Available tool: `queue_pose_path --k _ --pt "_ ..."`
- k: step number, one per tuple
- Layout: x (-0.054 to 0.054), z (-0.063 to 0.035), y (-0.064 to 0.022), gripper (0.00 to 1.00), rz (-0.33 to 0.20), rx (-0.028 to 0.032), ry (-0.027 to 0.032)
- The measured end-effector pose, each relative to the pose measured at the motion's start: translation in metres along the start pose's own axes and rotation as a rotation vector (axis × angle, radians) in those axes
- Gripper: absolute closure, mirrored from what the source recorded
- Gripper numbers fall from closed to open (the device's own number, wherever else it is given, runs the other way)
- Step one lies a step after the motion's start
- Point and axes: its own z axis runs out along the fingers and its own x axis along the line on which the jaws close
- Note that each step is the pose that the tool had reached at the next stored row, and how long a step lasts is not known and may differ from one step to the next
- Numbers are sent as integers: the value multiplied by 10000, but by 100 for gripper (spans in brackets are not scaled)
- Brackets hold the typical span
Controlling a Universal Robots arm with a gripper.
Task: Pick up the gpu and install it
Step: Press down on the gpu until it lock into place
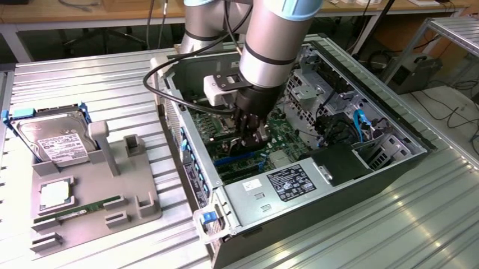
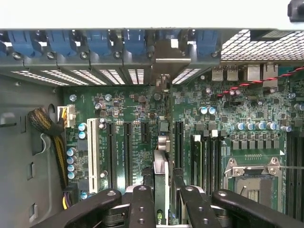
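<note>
My gripper [image 1: 252, 136] reaches down inside the open computer case [image 1: 389, 120], low over the green motherboard [image 1: 281, 134]. In the wrist view the gpu [image 2: 161, 156] is seen edge-on as a thin card running away from my gripper [image 2: 164, 202]. The two black fingers [image 2: 142, 204] are shut on its near end. Its silver end bracket [image 2: 164, 61] stands at the rear slot openings, between the blue clips [image 2: 99, 40]. The card lines up with the long black slots [image 2: 127, 152] on the board. Whether its edge sits in a slot I cannot tell.
A grey fixture [image 1: 97, 185] on the exterior view's left holds a silver hard drive [image 1: 56, 140], a green memory stick [image 1: 78, 210] and a square chip [image 1: 56, 193]. Inside the case are the power supply [image 1: 288, 182], a processor socket [image 2: 251, 178] and a yellow-black cable bundle [image 2: 47, 130].
</note>
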Motion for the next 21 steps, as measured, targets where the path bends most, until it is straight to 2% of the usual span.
queue_pose_path --k 5,21 --pt "0 19 -1 74 -166 -5 5" --pt "3 116 -3 74 -172 -11 8"
